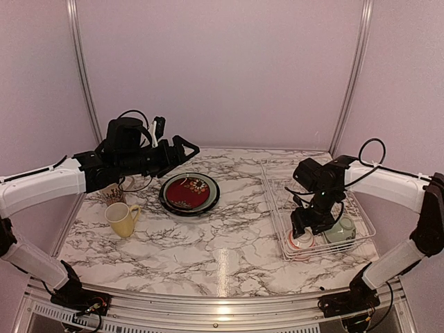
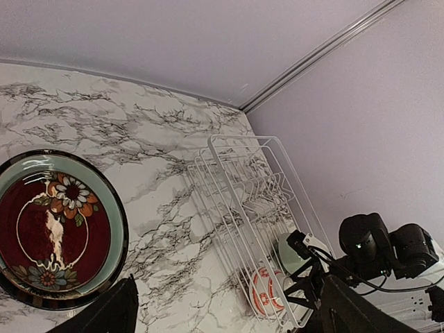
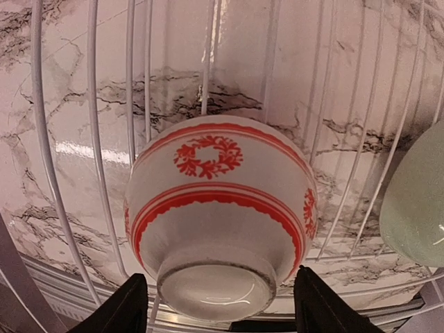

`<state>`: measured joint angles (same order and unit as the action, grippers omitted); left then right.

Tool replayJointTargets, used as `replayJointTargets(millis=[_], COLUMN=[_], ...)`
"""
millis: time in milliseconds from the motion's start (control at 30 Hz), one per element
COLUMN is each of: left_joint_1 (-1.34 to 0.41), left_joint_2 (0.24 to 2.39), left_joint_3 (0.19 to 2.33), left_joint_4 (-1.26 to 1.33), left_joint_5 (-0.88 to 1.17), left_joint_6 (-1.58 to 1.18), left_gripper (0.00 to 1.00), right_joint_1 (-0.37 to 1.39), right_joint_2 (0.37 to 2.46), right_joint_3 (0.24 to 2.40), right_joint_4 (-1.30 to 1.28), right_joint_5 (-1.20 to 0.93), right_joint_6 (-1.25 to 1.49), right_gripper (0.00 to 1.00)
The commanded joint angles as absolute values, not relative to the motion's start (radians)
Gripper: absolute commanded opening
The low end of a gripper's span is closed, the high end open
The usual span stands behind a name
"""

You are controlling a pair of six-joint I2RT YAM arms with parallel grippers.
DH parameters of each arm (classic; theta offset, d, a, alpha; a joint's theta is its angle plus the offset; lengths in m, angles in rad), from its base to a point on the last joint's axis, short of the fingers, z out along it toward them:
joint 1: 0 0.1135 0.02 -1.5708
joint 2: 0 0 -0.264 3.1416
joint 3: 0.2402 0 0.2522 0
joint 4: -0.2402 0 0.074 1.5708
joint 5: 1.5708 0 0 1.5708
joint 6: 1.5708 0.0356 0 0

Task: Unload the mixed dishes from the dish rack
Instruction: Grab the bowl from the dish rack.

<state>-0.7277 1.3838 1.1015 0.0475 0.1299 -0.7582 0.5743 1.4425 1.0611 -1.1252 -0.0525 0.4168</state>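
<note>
The white wire dish rack (image 1: 277, 182) stands on the right of the marble table. A red-rimmed white bowl (image 1: 301, 241) lies overturned in its near end, with a pale green bowl (image 1: 340, 229) beside it. My right gripper (image 1: 306, 229) hangs just over the red-rimmed bowl (image 3: 220, 201). It is open, its fingertips (image 3: 119, 310) on either side of the bowl's foot without touching. My left gripper (image 1: 186, 148) is open and empty, raised above the red patterned plate (image 1: 189, 193). A yellow mug (image 1: 123, 218) stands on the table at the left. The other plates are stacked under the red patterned one.
A cream patterned mug (image 1: 113, 195) stands behind the yellow mug, partly hidden under the left arm. The left wrist view shows the plate (image 2: 52, 229), the rack (image 2: 253, 201) and the right arm (image 2: 388, 253). The pale green bowl (image 3: 416, 201) sits close on the right of the red-rimmed bowl.
</note>
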Motion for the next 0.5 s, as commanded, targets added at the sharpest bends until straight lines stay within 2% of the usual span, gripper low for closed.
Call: replayJointTargets(millis=[0,400,467], left_joint_1=[-0.736,-0.74,-0.741], left_joint_2=[1.374,1.344,1.341], left_joint_3=[1.104,1.123,1.124], left_joint_4=[0.051,0.023,0.021], left_joint_5=[0.142,0.128,0.127], left_joint_6=[-0.738,-0.72,-0.721], left_gripper=[0.95,0.97,0.97], right_joint_1=[0.588,0.593,0.594], right_joint_2=[1.468,1.468,1.471], right_joint_3=[1.055,1.007,1.002], right_joint_4=[-1.09,-1.067,-1.055], right_joint_5=[-0.029,0.022,0.022], right_joint_6=[0.425,0.412,0.41], right_gripper=[0.69,0.66,0.61])
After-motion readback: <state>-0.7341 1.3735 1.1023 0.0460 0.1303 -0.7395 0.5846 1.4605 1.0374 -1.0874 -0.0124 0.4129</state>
